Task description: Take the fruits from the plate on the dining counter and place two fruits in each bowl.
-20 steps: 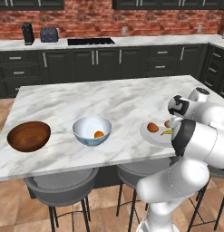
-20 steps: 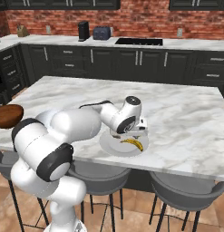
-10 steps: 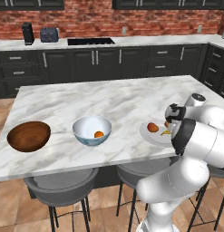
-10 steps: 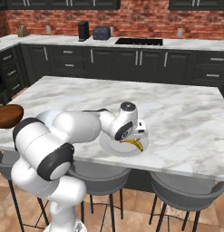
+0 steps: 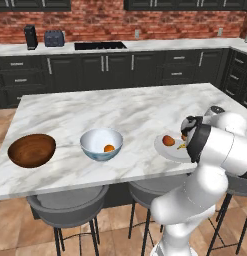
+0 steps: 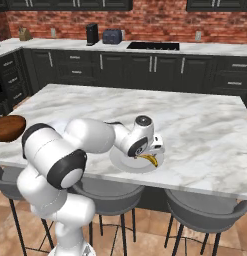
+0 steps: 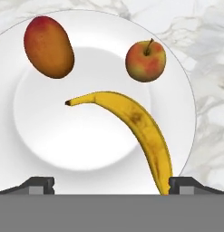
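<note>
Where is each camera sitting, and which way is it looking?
Left base view: behind the arm's left side, looking down over the dining counter, both bowls and the plate; the white arm rises at lower right.
Right base view: behind its right, same counter; the arm rises at lower left.
Hand view: on the hand, straight down at the plate's banana, apple and mango; open gripper fingertips at bottom.
All share the plate.
</note>
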{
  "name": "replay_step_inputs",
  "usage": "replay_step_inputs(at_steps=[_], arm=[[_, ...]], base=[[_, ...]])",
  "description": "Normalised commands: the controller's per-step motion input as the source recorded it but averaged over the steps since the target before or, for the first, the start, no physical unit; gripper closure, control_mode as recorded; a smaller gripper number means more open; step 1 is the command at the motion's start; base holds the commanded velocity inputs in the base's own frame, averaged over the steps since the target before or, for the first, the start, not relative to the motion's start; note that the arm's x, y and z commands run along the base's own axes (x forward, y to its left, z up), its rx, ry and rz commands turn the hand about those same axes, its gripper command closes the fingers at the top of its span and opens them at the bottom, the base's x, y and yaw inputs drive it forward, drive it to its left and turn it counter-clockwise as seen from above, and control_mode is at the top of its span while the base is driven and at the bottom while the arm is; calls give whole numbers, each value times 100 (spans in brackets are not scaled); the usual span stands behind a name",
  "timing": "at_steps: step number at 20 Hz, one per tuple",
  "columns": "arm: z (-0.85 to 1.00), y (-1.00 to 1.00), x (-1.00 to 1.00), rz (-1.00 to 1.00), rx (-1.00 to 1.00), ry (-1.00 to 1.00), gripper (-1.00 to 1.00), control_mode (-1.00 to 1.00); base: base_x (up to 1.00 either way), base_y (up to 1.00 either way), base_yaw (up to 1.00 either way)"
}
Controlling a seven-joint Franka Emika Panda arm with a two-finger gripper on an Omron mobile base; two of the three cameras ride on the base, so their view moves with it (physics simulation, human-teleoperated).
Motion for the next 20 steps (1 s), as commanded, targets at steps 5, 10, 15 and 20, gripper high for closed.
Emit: replay_step_inputs(at_steps=[5, 10, 15, 20], arm=[[-25, -3, 15, 5, 0, 0, -100, -100], [-17, -9, 12, 4, 0, 0, -100, -100], [-12, -8, 14, 3, 0, 0, -100, -100], [-8, -3, 20, 2, 0, 0, -100, -100]], base=[[0, 0, 0], [0, 0, 0], [0, 0, 0], [0, 0, 0]])
